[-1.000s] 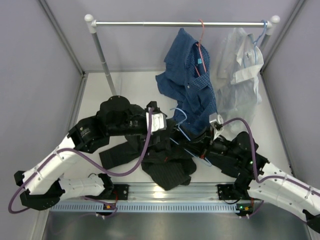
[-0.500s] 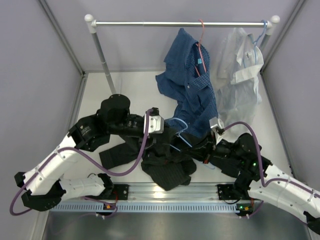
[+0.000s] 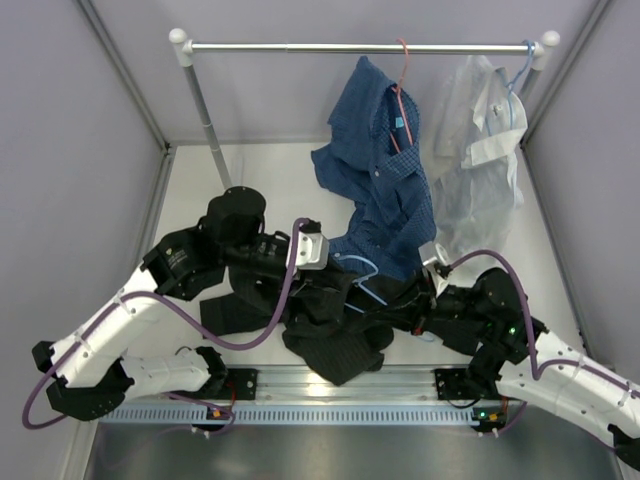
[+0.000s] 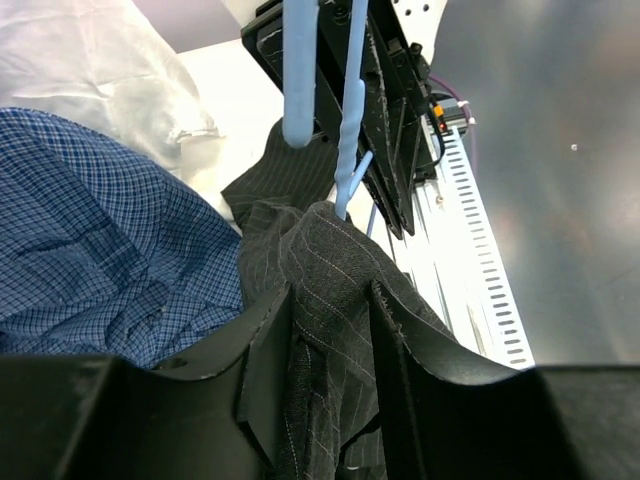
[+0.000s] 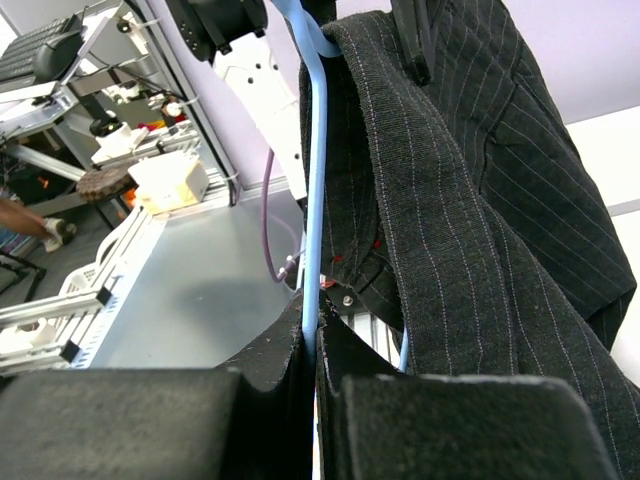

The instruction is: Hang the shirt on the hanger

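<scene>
The black pinstriped shirt (image 3: pixel 320 320) hangs bunched between the two arms above the table's front. My left gripper (image 3: pixel 335 285) is closing on a fold of the shirt (image 4: pixel 330 300), between its jaws in the left wrist view. The light-blue wire hanger (image 3: pixel 362 275) runs from the left gripper toward the right one. My right gripper (image 3: pixel 408 300) is shut on the hanger's wire (image 5: pixel 312 240). In the right wrist view the shirt (image 5: pixel 470 200) drapes over the hanger's right side. The hanger (image 4: pixel 345 130) rises above the cloth in the left wrist view.
A metal rail (image 3: pixel 360 47) spans the back. A blue checked shirt (image 3: pixel 385 170) on a red hanger (image 3: pixel 402 70) and a white shirt (image 3: pixel 480 150) hang from it, close behind the grippers. An aluminium rail (image 3: pixel 340 385) edges the table front.
Both grippers have moved a little toward the front, carrying the shirt and hanger. The left wrist has shifted toward the front and the cloth bunches more beneath it.
</scene>
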Robot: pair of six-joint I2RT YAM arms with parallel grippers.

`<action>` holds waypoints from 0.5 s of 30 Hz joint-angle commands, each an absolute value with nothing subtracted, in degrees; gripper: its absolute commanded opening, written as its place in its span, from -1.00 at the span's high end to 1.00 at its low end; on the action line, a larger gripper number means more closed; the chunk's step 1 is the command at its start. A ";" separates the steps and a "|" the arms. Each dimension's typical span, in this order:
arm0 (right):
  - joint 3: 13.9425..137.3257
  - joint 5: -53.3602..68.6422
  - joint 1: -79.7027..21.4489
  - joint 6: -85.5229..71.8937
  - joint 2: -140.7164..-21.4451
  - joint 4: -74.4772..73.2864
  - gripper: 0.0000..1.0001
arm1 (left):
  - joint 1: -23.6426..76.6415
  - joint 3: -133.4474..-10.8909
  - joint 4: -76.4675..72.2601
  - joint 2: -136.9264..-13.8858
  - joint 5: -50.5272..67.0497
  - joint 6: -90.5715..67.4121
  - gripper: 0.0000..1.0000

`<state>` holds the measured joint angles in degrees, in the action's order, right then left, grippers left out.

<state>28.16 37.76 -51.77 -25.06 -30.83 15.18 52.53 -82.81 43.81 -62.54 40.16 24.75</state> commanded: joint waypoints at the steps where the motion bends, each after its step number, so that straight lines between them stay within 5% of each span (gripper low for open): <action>1: 30.94 39.46 -53.00 -23.29 -29.80 18.46 1.00 | 52.21 -82.79 43.15 -62.75 43.94 24.52 0.19; 4: 31.11 39.64 -53.00 -22.94 -29.53 18.02 1.00 | 52.21 -82.97 44.03 -62.93 45.52 24.61 0.20; 6: 31.38 39.64 -53.00 -22.50 -29.44 17.49 1.00 | 52.21 -83.06 44.47 -62.84 45.97 24.78 0.55; 7: 31.46 39.73 -53.00 -22.41 -29.44 17.40 1.00 | 52.21 -83.06 44.47 -62.84 46.23 24.70 0.57; 13: 32.25 40.25 -53.09 -21.62 -29.71 17.05 1.00 | 52.21 -83.67 45.61 -64.07 49.13 24.52 0.31; 15: 32.78 40.43 -53.09 -21.36 -29.88 16.88 1.00 | 52.21 -83.41 46.23 -64.42 49.13 24.78 0.61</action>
